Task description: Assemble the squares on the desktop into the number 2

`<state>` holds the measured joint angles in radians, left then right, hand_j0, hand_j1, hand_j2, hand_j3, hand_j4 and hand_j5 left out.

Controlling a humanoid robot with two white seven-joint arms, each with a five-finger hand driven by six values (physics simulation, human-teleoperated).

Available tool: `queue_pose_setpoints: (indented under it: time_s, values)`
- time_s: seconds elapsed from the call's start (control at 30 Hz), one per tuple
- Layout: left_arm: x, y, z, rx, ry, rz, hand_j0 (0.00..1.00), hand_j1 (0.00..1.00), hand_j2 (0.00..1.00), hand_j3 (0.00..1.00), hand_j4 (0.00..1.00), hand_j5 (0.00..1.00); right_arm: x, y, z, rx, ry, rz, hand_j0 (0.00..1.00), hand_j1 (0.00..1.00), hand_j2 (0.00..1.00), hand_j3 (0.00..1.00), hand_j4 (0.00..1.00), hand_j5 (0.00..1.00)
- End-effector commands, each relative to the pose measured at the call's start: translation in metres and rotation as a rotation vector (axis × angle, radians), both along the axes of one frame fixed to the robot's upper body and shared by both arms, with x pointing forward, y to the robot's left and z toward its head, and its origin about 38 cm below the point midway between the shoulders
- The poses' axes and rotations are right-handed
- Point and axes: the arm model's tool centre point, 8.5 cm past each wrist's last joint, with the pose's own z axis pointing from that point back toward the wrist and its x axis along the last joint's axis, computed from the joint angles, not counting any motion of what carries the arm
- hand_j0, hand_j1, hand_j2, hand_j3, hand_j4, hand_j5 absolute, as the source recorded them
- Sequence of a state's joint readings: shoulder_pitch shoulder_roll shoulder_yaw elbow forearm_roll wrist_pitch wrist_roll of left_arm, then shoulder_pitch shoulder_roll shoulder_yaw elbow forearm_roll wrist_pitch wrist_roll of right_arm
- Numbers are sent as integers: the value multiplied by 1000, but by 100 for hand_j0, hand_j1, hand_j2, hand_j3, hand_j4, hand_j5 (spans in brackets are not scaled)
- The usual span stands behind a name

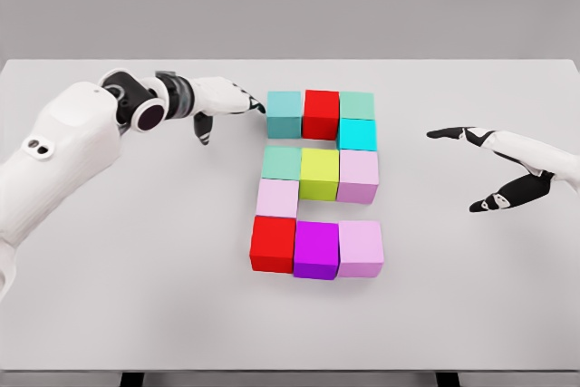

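Observation:
Coloured cubes stand together mid-table in the shape of a 2. The top row is a teal cube (284,114), a red cube (321,113) and a green cube (357,105). Below them comes a cyan cube (357,134), then a middle row of pale green cube (282,163), yellow-green cube (319,174) and pink cube (358,176). A light pink cube (277,198) leads to the bottom row: red cube (273,244), purple cube (316,249), pink cube (361,248). My left hand (227,106) is open, fingertips touching or nearly touching the teal cube's left side. My right hand (494,169) hovers open to the right, apart from the cubes.
The white table (136,296) spans the view, its front edge along the bottom and its far edge near the top. My left arm (63,151) lies across the table's left part.

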<state>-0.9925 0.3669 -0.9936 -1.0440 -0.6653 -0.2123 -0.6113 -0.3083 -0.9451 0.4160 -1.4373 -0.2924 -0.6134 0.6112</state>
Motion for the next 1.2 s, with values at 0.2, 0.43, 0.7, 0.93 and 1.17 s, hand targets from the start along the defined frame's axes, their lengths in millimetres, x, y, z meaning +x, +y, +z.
queue_pose_setpoints:
  time_s: [0.2,0.43,0.7,0.93,1.17]
  values:
    - [1,-4,-1,2,0,0,100,100,100,100,100,100,0,-1,1,6,3,-5,100,100,100,100,100,100]
    - [1,-10,-1,6,-6,-10,100,100,100,100,100,100,0,-1,1,7,2,-4,100,100,100,100,100,100]
    - [3,-3,2,6,-8,1,100,100,100,100,100,100,0,0,1,7,2,-2,100,100,100,100,100,100]
    - [-30,93,109,-351,-121,-221,100,100,100,100,100,100,-9,13,0,15,3,41,100,100,100,100,100,100]
    - [-96,180,105,-1132,-23,-89,100,100,100,100,100,100,-9,12,0,17,1,38,100,100,100,100,100,100]
